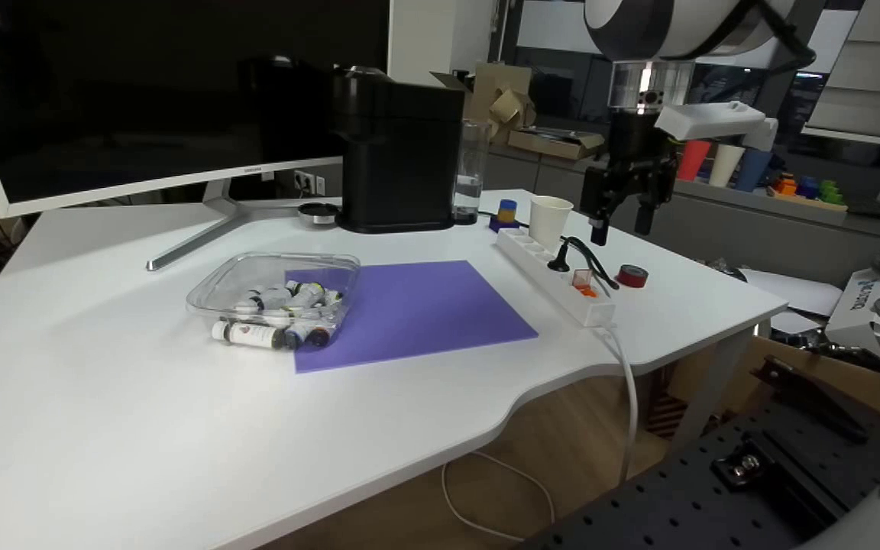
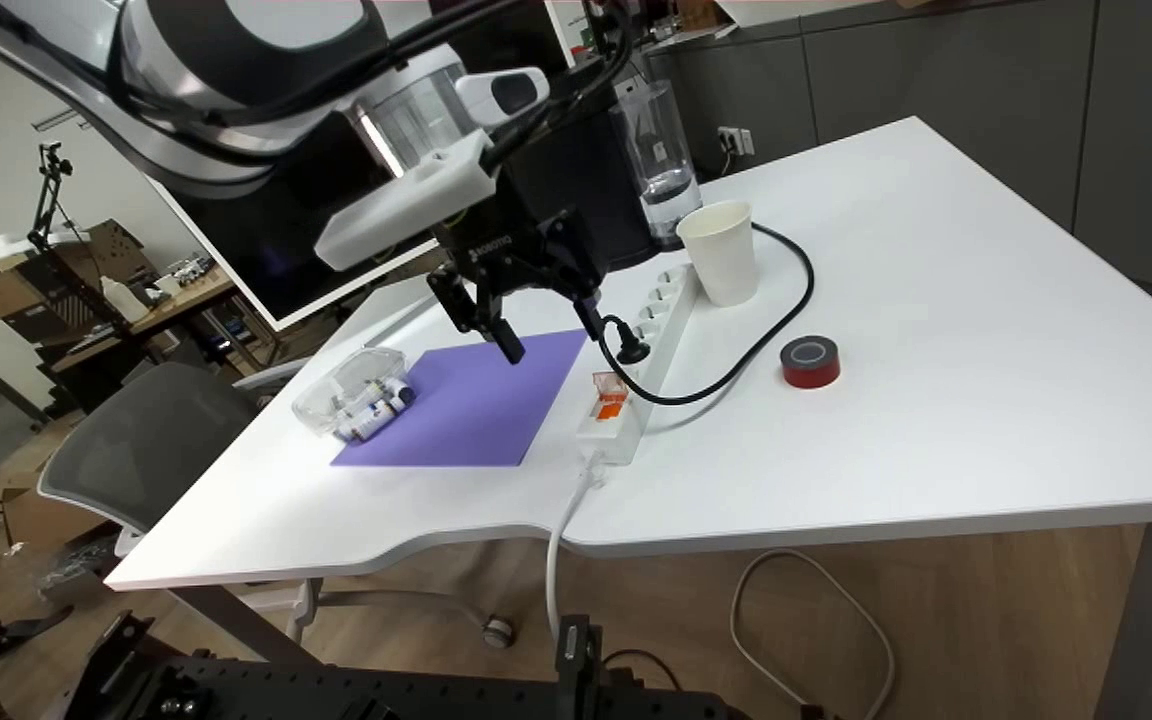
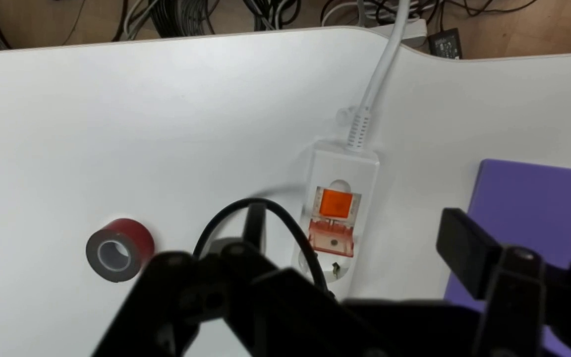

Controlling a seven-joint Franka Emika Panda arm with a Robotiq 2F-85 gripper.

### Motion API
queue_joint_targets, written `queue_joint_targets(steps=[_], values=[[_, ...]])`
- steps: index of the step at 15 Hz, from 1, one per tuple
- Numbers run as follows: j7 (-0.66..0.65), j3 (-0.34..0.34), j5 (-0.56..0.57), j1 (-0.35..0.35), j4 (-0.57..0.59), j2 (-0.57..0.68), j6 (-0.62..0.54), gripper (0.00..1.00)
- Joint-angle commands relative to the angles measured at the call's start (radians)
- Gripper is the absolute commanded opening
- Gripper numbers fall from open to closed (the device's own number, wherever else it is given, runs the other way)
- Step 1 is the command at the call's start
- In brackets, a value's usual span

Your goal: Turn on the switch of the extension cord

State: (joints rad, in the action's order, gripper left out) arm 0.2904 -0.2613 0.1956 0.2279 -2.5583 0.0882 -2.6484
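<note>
The extension cord is a narrow white strip on the table, seen in both exterior views (image 1: 596,312) (image 2: 612,440) and the wrist view (image 3: 345,166). Its orange switch (image 3: 335,204) lies near the white cable (image 3: 382,69) end. The clear reddish cover (image 3: 332,238) over the switch stands flipped open, also in an exterior view (image 2: 610,383). I cannot tell the switch's on/off position. A black plug (image 1: 560,260) sits in the strip. My gripper (image 1: 622,227) (image 2: 548,332) (image 3: 356,230) is open and empty above the strip, fingers apart on either side of it in the wrist view.
A black cord (image 2: 786,320) loops beside the strip. A red-and-black tape roll (image 1: 632,276) and a paper cup (image 1: 549,218) stand close by. A purple mat (image 1: 432,305), a clear tray (image 1: 218,286) of small bottles, a black machine (image 1: 402,153) and a monitor (image 1: 142,99) share the table.
</note>
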Motion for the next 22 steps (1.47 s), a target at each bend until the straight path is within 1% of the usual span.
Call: queue_joint_targets(steps=[1, 5, 9, 11, 22], values=[[0.02, 0.013, -0.025, 0.017, 0.01, 0.086, -0.097, 0.58], [0.038, 0.043, -0.069, 0.033, 0.015, 0.157, -0.178, 0.31], [0.049, 0.076, -0.099, 0.053, 0.023, 0.203, -0.219, 0.03], [0.055, 0.092, -0.116, 0.069, 0.03, 0.218, -0.233, 0.0], [0.121, 0.189, -0.211, 0.195, 0.106, 0.313, -0.24, 0.0]])
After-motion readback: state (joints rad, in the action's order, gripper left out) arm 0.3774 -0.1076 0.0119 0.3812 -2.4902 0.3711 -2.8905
